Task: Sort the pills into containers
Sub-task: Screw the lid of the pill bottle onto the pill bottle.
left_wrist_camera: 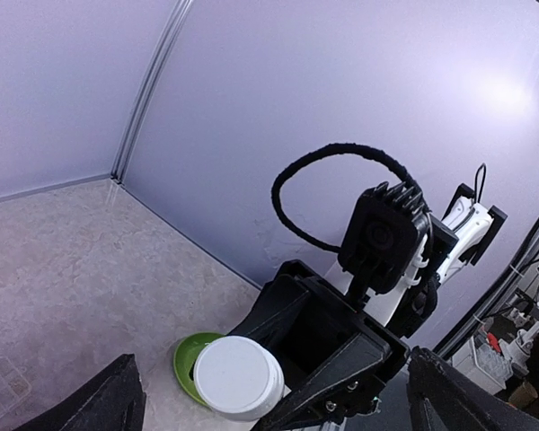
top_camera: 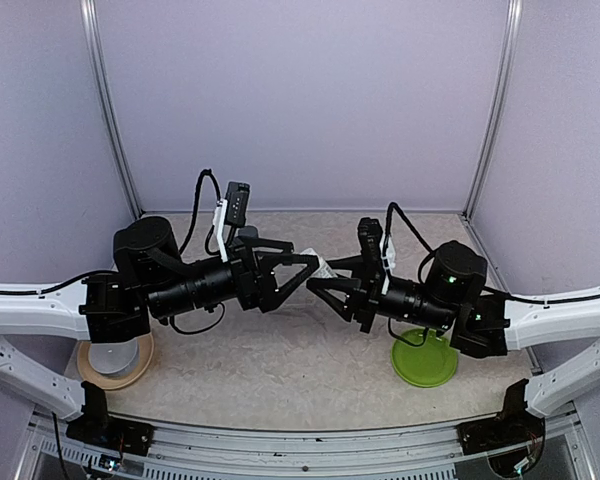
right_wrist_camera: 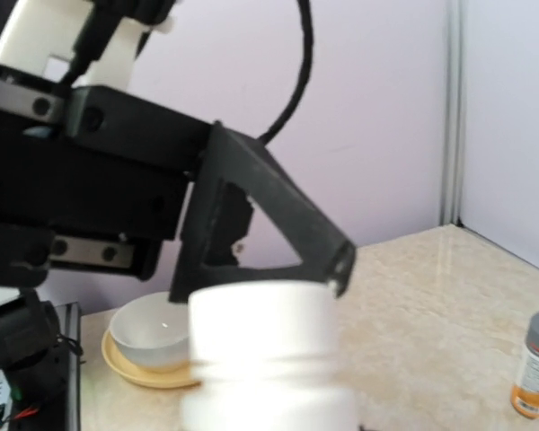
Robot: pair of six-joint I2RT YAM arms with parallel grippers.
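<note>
My right gripper [top_camera: 325,276] is shut on the small vial with the white cap [left_wrist_camera: 238,377], held in the air above the middle of the table. The cap fills the lower part of the right wrist view as a blurred white vial [right_wrist_camera: 265,359]. My left gripper [top_camera: 306,270] faces it, open, with its fingers [left_wrist_camera: 117,400] wide on either side of the cap and not touching it. The bottle with the gray cap and orange label [right_wrist_camera: 537,364] stands on the table at the far right of the right wrist view. No pills show in any view.
A flat green plate [top_camera: 425,362] lies under the right arm. A white bowl on a tan plate [top_camera: 115,358] sits at the front left. A clear compartment box [left_wrist_camera: 0,386] lies at the left wrist view's lower left. Purple walls close three sides.
</note>
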